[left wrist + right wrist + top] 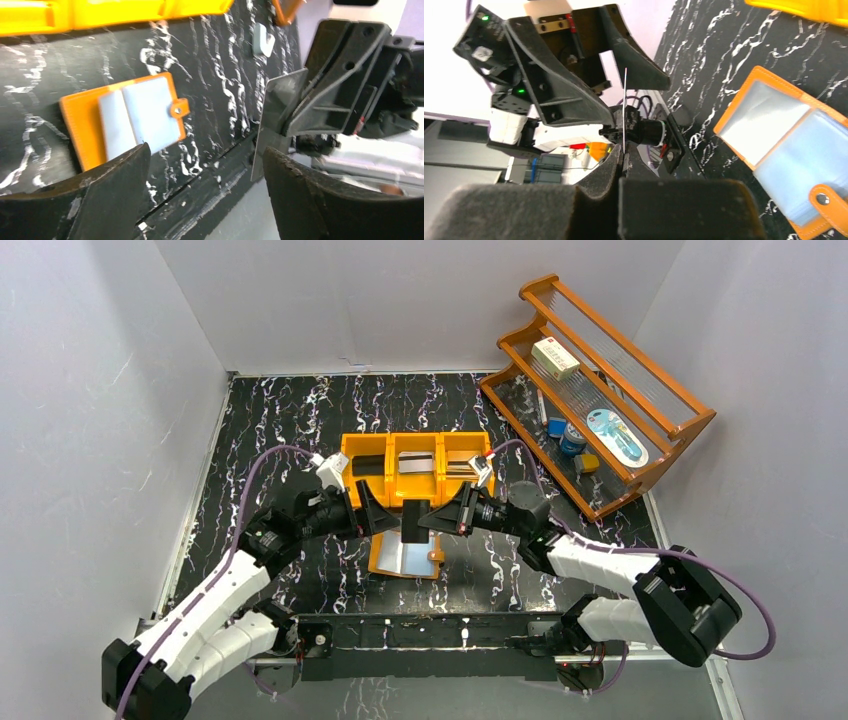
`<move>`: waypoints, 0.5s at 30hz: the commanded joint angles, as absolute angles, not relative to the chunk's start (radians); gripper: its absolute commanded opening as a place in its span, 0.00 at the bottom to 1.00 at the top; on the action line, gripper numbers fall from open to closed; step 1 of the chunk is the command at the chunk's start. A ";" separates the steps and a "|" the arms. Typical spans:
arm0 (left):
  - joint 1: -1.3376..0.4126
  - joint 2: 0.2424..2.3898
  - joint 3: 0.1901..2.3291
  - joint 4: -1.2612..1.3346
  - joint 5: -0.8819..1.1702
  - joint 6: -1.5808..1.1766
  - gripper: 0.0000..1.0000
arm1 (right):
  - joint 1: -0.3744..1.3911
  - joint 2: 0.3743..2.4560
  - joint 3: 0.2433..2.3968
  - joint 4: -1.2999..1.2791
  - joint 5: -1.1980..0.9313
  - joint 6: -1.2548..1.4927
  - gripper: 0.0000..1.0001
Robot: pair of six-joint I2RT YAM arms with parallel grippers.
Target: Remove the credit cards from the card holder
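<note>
The tan-orange card holder (406, 560) lies open on the black marbled table, its pale-blue sleeves up; it also shows in the left wrist view (125, 117) and the right wrist view (784, 145). My right gripper (437, 516) (624, 160) is shut on a black credit card (413, 521), held upright above the holder; the card is edge-on in the right wrist view (624, 110). My left gripper (384, 515) (205, 155) is open, facing the card (276, 112) from the left, with its jaws just short of the card and not touching it.
An orange three-compartment bin (346, 448) behind the holder has a black card (368, 464), a silver-grey card (417, 462) and a striped card (460, 468) in it. A wooden rack (640, 480) with a white box (555, 358) and small items stands at the back right.
</note>
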State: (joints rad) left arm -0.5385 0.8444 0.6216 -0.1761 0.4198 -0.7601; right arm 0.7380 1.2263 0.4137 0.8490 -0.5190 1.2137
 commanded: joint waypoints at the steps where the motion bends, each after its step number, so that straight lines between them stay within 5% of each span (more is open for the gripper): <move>1: -0.534 0.791 0.724 -0.393 0.164 -0.670 0.86 | 0.737 1.186 0.494 0.684 -0.479 1.102 0.00; 6: -0.533 0.750 0.801 -0.577 -0.133 -0.609 0.98 | 0.738 1.189 0.585 0.501 -0.449 1.008 0.00; 15: -0.509 0.909 0.917 -0.778 -0.419 -0.554 0.98 | 0.779 1.276 0.798 0.194 -0.357 0.830 0.00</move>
State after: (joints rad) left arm -0.5369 0.8192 0.8574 -0.6254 -0.2058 -0.5957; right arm 0.7540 1.2400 0.6834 0.3542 -0.4255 0.9516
